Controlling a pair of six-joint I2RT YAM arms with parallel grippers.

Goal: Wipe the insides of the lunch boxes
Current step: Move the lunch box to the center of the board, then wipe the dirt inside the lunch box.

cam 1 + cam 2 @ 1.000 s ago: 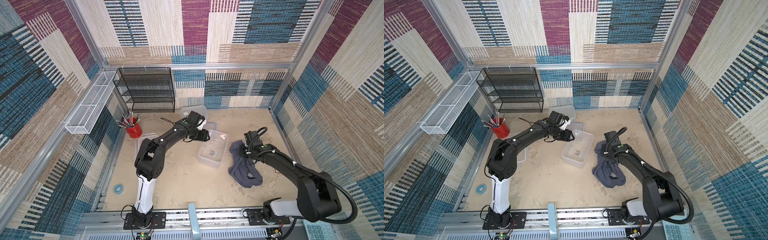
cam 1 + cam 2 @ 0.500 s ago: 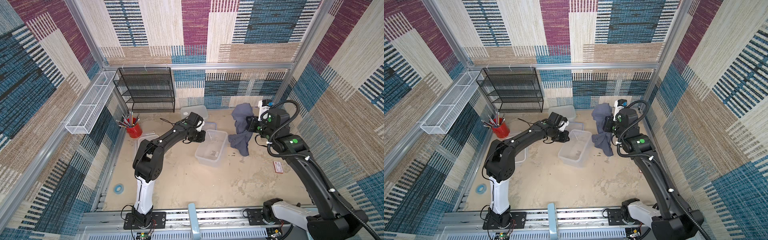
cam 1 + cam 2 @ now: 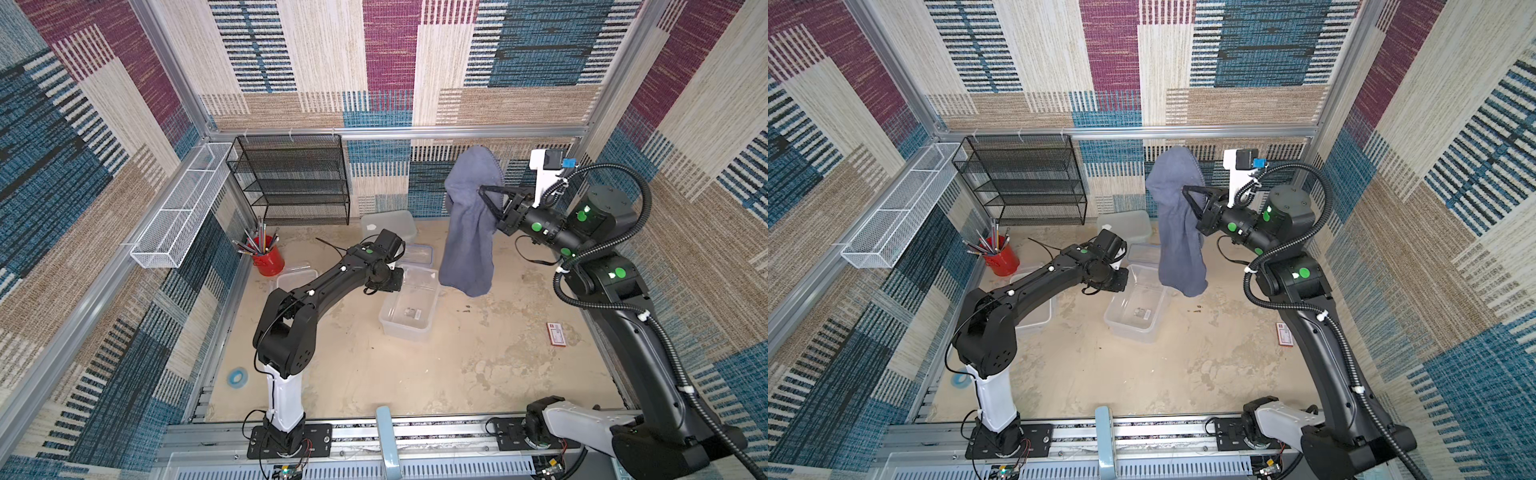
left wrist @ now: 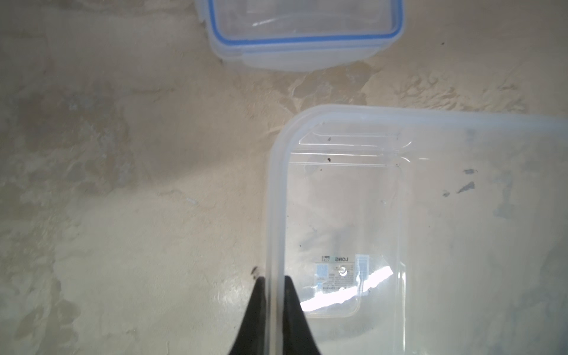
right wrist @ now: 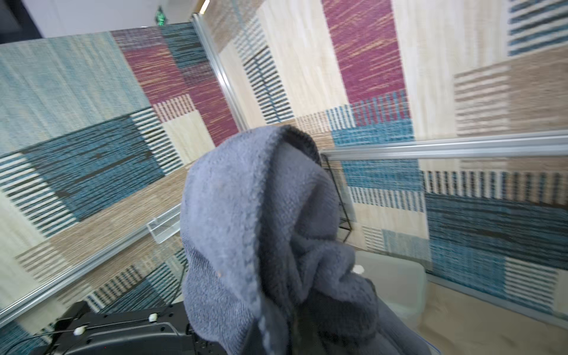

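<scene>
The fingertips of the right gripper (image 3: pixel 484 192) are buried in the folds of a grey-blue terry cloth (image 3: pixel 467 241), which it pinches tight and holds high. The cloth hangs from it in a long limp drape, and whether its lower end reaches the table cannot be told. In the right wrist view the cloth (image 5: pixel 246 230) blocks most of what lies ahead. The left gripper (image 4: pixel 273 279) is clamped on one long wall of the open translucent plastic tub (image 4: pixel 276 184), one dark finger inside and one outside; the tub's far side is cut off by the frame. This lunch box sits flat on the mottled beige table (image 3: pixel 415 374), mouth up. Its long axis runs straight ahead of the left fingertips to a rounded corner, and a small label shows through its smooth, speckled base. Just past that corner lies a smaller clear box with a blue-rimmed lid (image 4: pixel 307 40), cropped at the edge. In both top views a third clear tub (image 3: pixel 297 277) (image 3: pixel 1038 320) lies largely hidden under the left arm.
</scene>
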